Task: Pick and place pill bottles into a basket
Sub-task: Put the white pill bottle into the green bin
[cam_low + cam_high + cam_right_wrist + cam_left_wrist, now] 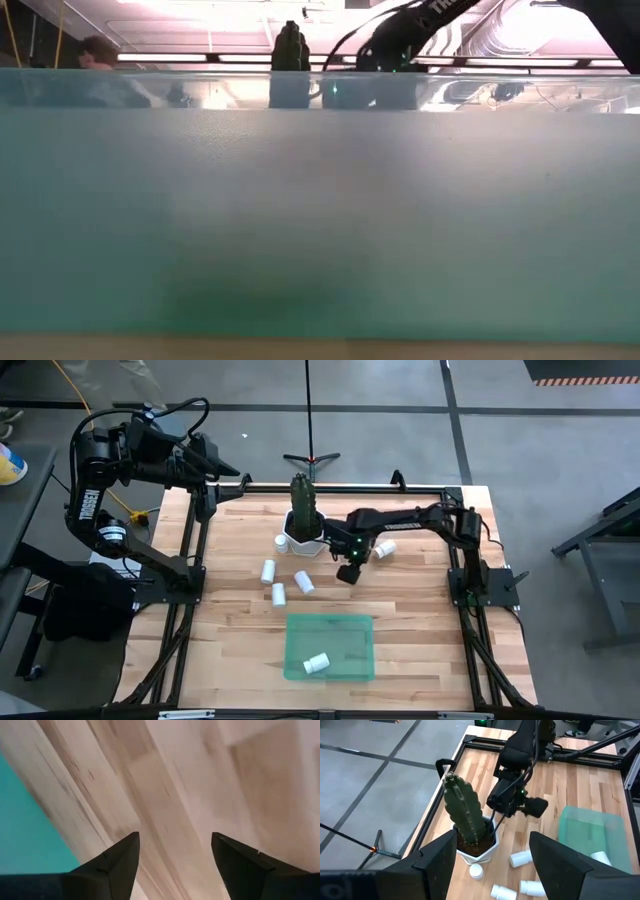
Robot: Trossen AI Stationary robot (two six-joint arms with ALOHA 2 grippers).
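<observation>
The green basket point(340, 630) lies on the wooden table near its front edge, with one white pill bottle point(317, 663) on its side inside it. Several more bottles point(279, 594) lie on the table by the plant pot: point(268, 571),, point(304, 581), and one by the right arm point(384, 548). One small bottle point(281, 542) stands against the pot. My right gripper point(348, 572) is open and empty over bare wood point(174, 835), right of the loose bottles. My left gripper point(228, 470) is open and empty, raised at the far left corner point(493, 834).
A white hexagonal pot with a green cactus point(304, 525) stands at the far middle of the table, just left of my right arm. The black frame rails point(195, 550) run along the table's sides. The basket's wall point(320, 220) fills the low view.
</observation>
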